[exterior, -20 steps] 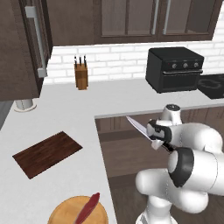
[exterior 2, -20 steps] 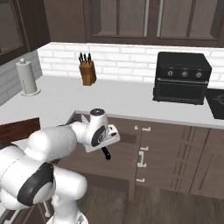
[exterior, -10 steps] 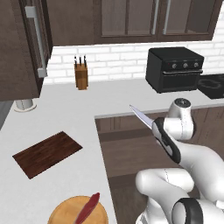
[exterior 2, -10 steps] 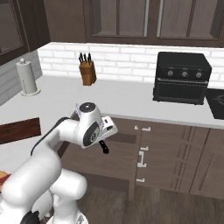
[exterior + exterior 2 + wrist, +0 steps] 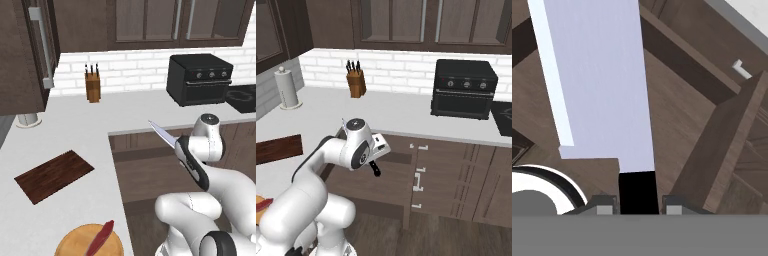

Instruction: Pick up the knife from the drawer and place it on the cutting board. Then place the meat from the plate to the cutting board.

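Knife (image 5: 164, 135): held in the air above the open drawer (image 5: 722, 150), blade pointing up and away from the hand, toward the counter corner. In the hand view the broad silver blade runs up the picture and the black handle sits squarely between the two finger tips. Gripper (image 5: 639, 206): jaws clamped on the knife handle, close to where handle meets blade.

Handling judgement: the knife is rigid, so it will not flex or sag. Thin and probably light, but the blade is long compared with the handle, so a grip at the handle leaves most of the length overhanging. Smooth slim handle in a two-finger pinch could pivot if the arm swings fast or the tip bumps something. The hold near the blade junction looks like the right place, being closest to the balance point. Blade tip is the part to keep clear of the counter edge.

Relative to the knife:
- Cutting board (image 5: 54, 175): well apart, to the left on the white counter (image 5: 75, 125), lying flat, nothing on it.
- Plate (image 5: 75, 244): further toward the near counter edge than the board, with the meat (image 5: 100, 238) lying across it. The meat is a thin red strip, likely soft and limp, to be pinched across its middle.
- Knife block (image 5: 92, 86): far behind, by the backsplash.
- Black oven (image 5: 201, 79): behind and to the right.
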